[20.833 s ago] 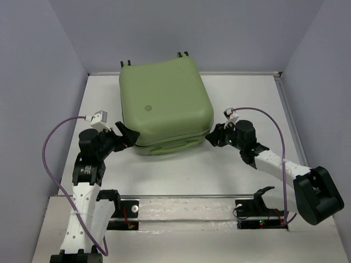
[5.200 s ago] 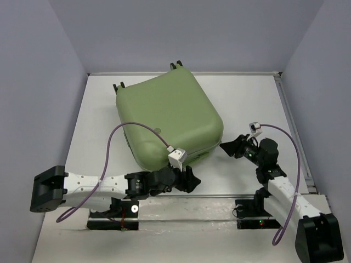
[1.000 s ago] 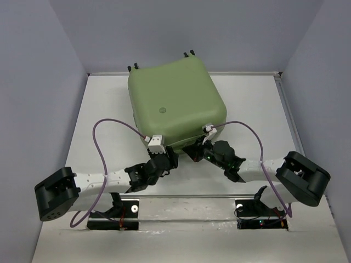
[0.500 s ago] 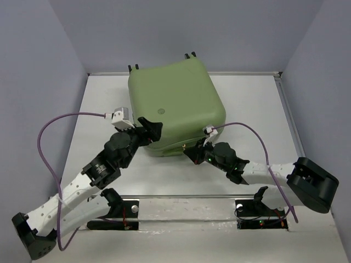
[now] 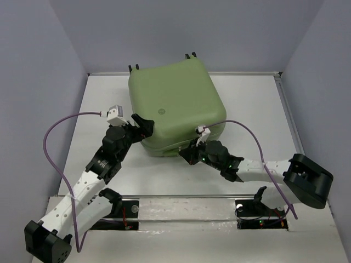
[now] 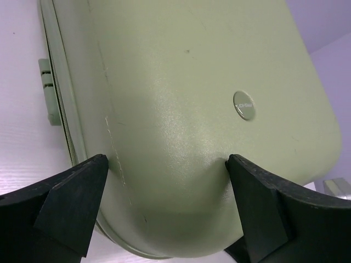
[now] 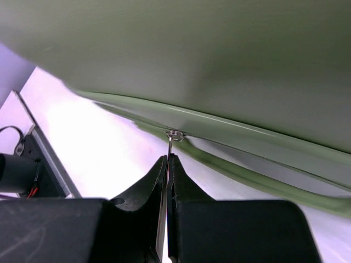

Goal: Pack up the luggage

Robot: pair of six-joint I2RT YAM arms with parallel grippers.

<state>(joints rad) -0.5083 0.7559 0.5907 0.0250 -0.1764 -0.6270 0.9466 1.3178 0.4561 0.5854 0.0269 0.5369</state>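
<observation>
The luggage point(image 5: 175, 107) lies flat and shut on the worktop point(image 5: 247, 109), against its far edge and about midway between the side edges, with the logo point(image 5: 162, 112) uppermost. The right gripper point(image 7: 169, 164) is pressed together on the thin metal zip pull point(image 7: 171, 143), about midway along the near side of the shell. The left gripper point(image 6: 167, 164) is spread wide, with a finger on either side of the shell's near left corner. Whether the fingers touch the shell cannot be told.

The step in hand is judged to be the drawing of the zip along the seam. The pull is to be drawn in line with the seam, so that the tab is not slipped from the fingers. The shell is to be braced by the left gripper, lest the case be swivelled on the worktop. At a rounded corner, the wrist is to be turned with the curve.
</observation>
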